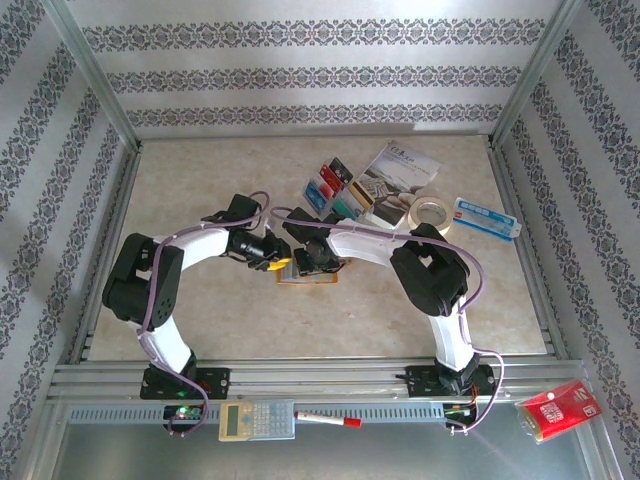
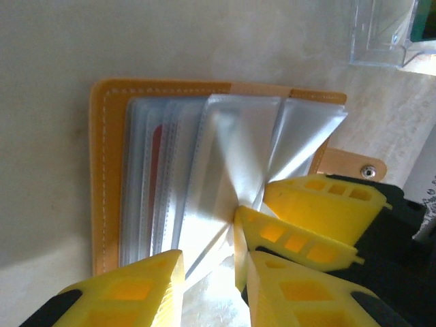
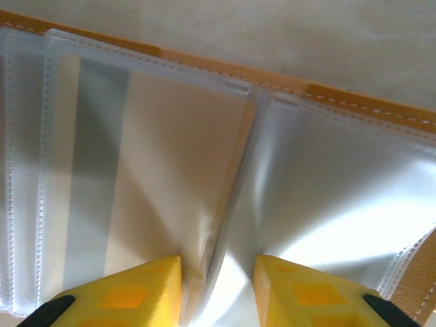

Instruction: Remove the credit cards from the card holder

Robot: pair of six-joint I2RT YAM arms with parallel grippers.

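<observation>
The card holder [image 2: 109,170] lies open on the table [image 1: 200,190] between both arms; your right tool [image 3: 218,266] is closing on the clear sleeves [image 3: 170,150], limp and slippery; the left tool [image 2: 209,266] straddles their edges, grip I cannot tell; the red card [image 2: 155,157] looks stiff, so take it by an edge at the pocket mouth.

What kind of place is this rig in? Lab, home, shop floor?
Probably a lab data-collection cell: aluminium frame round a small table, patterned wallpaper panels as backdrop, loose props like a tape roll and calculator.
</observation>
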